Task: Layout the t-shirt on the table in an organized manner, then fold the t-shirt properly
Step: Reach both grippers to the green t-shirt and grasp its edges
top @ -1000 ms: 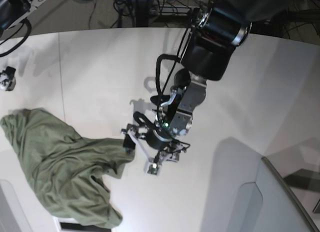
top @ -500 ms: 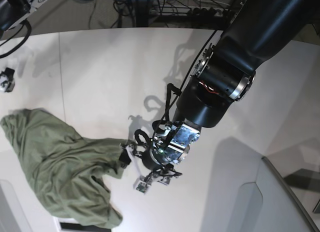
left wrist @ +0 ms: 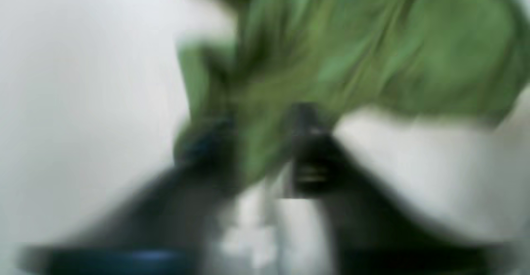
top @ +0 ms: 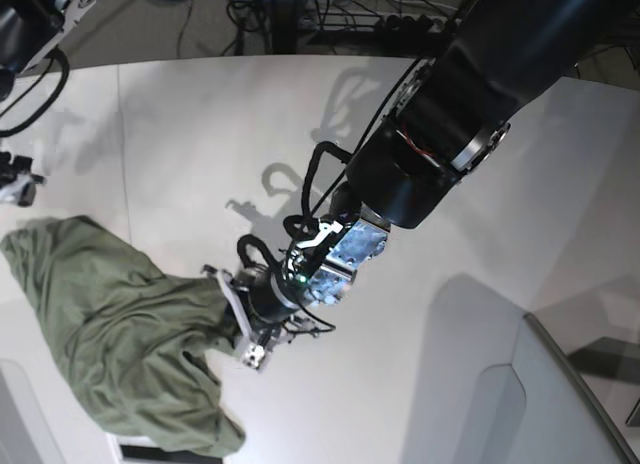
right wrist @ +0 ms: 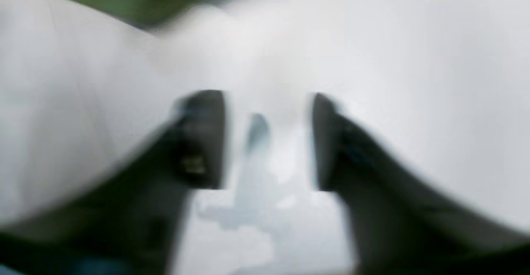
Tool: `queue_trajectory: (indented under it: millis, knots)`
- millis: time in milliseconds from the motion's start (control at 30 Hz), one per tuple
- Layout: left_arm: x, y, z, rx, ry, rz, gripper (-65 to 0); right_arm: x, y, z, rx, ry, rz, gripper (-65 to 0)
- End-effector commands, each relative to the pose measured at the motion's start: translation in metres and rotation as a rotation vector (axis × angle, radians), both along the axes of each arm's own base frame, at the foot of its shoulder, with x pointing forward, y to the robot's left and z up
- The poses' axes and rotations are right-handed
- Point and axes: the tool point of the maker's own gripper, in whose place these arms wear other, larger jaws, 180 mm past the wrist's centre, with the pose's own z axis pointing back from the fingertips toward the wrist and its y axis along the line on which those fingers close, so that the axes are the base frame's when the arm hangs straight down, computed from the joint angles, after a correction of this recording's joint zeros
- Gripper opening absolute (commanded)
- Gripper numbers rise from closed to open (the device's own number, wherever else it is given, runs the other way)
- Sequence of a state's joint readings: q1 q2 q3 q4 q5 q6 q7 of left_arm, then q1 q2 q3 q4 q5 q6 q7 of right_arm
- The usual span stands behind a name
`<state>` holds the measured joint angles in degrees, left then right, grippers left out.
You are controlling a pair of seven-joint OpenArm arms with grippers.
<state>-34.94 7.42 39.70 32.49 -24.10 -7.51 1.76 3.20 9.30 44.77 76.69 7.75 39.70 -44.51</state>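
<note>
Olive-green crumpled cloth t-shirt (top: 110, 334) lay bunched at the white matte table's (top: 200, 134) near edge; my left gripper (top: 240, 329) was just closing on its hem, ready for spreading. My right gripper (right wrist: 269, 142), partly closed, held nothing.

The left hand (top: 238, 319) has reached the t-shirt (top: 110, 334) and is closing on it.
</note>
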Motion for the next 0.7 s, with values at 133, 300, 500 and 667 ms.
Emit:
queue_trajectory:
  millis: [133, 300, 500, 667]
  knots:
    - [-0.009, 0.032, 0.005, -0.029, -0.039, 0.024, -65.0, 0.066, 0.029, 0.026, -0.028, -0.087, 0.179, -62.4]
    - [-0.032, 0.098, 0.009, -0.033, -0.012, 0.186, -65.0, 0.117, 0.060, 0.024, 0.036, -0.130, 0.217, -65.0]
    - [-0.066, 0.162, 0.037, -0.036, -0.066, 0.284, -65.0, 0.165, 0.092, 0.019, 0.098, -0.159, 0.261, -65.0]
    - [-0.095, 0.176, 0.051, -0.035, -0.094, 0.277, -65.0, 0.179, 0.100, -0.007, 0.201, -0.148, 0.160, -65.0]
